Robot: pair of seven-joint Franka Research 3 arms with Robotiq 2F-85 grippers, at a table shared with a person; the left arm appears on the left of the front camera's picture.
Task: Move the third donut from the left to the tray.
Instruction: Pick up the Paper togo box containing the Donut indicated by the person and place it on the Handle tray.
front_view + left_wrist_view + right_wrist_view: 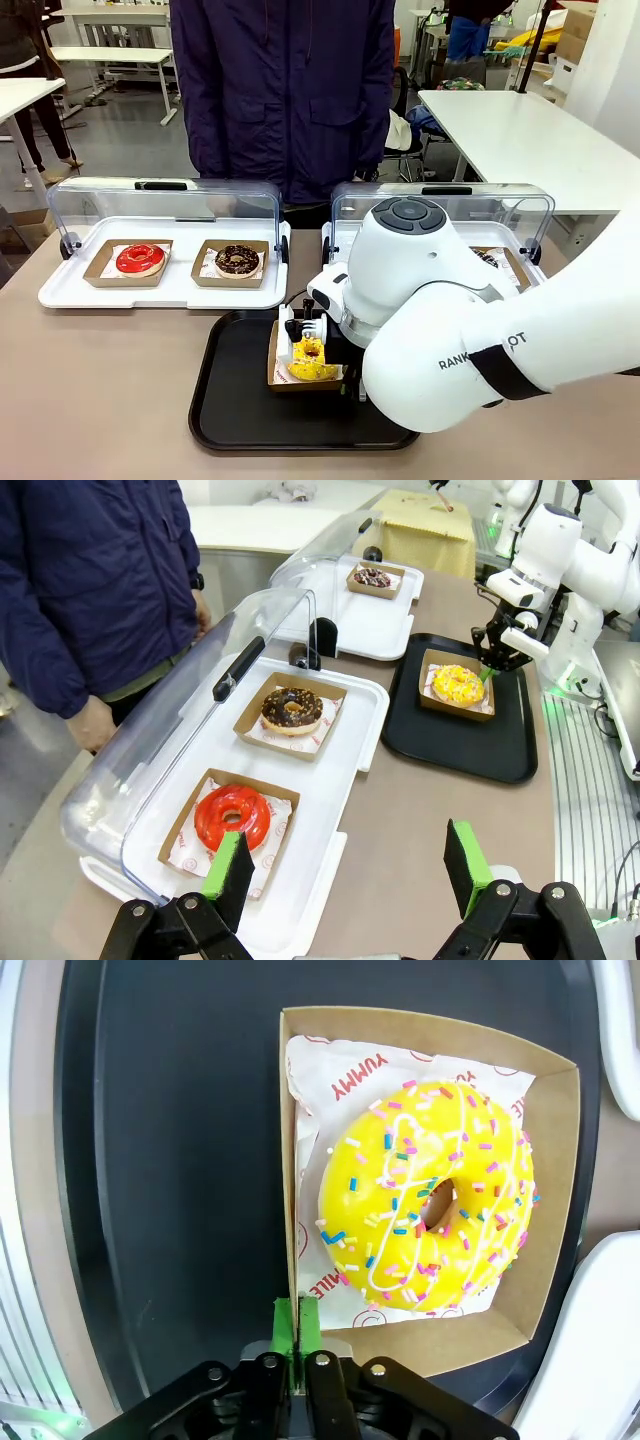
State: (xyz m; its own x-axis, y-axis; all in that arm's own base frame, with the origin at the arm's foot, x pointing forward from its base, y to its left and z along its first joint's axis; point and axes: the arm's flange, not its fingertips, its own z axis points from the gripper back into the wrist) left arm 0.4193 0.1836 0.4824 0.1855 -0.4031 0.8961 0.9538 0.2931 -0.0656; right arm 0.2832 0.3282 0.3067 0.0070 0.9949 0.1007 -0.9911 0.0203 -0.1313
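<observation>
The yellow-glazed sprinkled donut point(430, 1200) lies in its brown cardboard holder point(555, 1210) over the black tray point(170, 1160), near the tray's middle. My right gripper point(297, 1330) is shut, its green pads pinching the holder's near wall. From the front, the donut point(312, 368) and the tray point(230, 400) sit just below that gripper point(308, 335), partly hidden by the white arm. In the left wrist view the donut point(458, 684) rests on the tray point(500, 750) with the right gripper point(490, 667) at the holder's edge. My left gripper point(348, 875) stands open, holding nothing, off to the left of the left white tray.
The left white tray point(60, 290), its clear lid raised, holds a red donut point(140, 259) and a chocolate donut point(237, 260). The right white tray point(530, 250) holds another chocolate donut point(487, 258) behind my arm. A person in a dark blue jacket point(285, 90) stands at the far side.
</observation>
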